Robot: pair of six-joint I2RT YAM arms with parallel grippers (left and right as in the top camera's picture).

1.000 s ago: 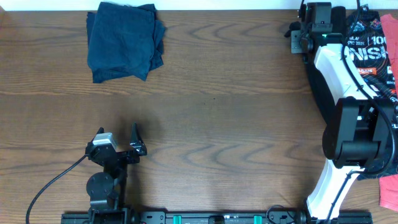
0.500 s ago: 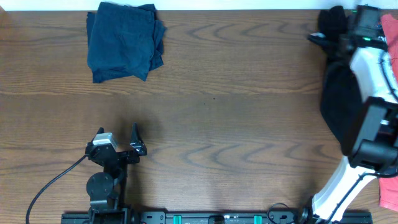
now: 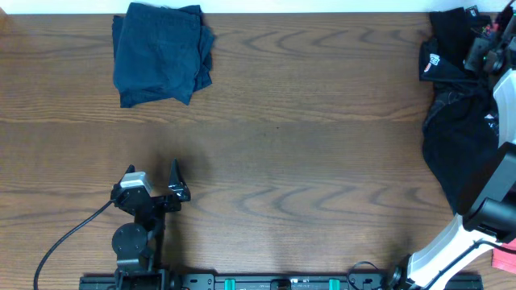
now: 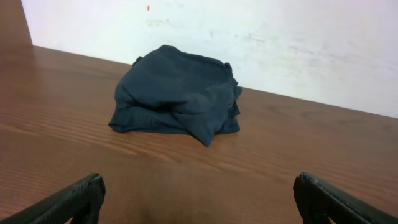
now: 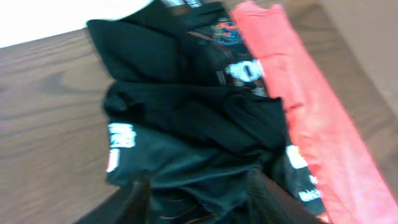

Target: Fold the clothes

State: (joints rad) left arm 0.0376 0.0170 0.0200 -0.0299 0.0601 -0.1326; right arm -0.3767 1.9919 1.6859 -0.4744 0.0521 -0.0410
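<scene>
Finding: my right claw [image 5: 200, 198] has swung from the left side of the heap to the far right corner of the bench [image 3: 322, 161]. A black T-shirt [image 3: 451, 121] has come with it. A second ago that shirt sat bundled under my arm. It now lies dragged out in a long dark sheet beneath and behind this claw, with its small white logo [image 5: 115, 144] just left of the fingers.

Claw state: the view is blurred and black cloth is crowded between the fingers, but I have let go.

The coral-red garment [image 5: 292, 106] lies right of the claw, touching the black one.

My left claw [image 4: 202, 205] stands wide and empty, unmoved. A folded navy shirt [image 4: 177, 93] rests well ahead of it.

Judgement: one shirt is done, and the black one is back on the heap and not yet flattened.
</scene>
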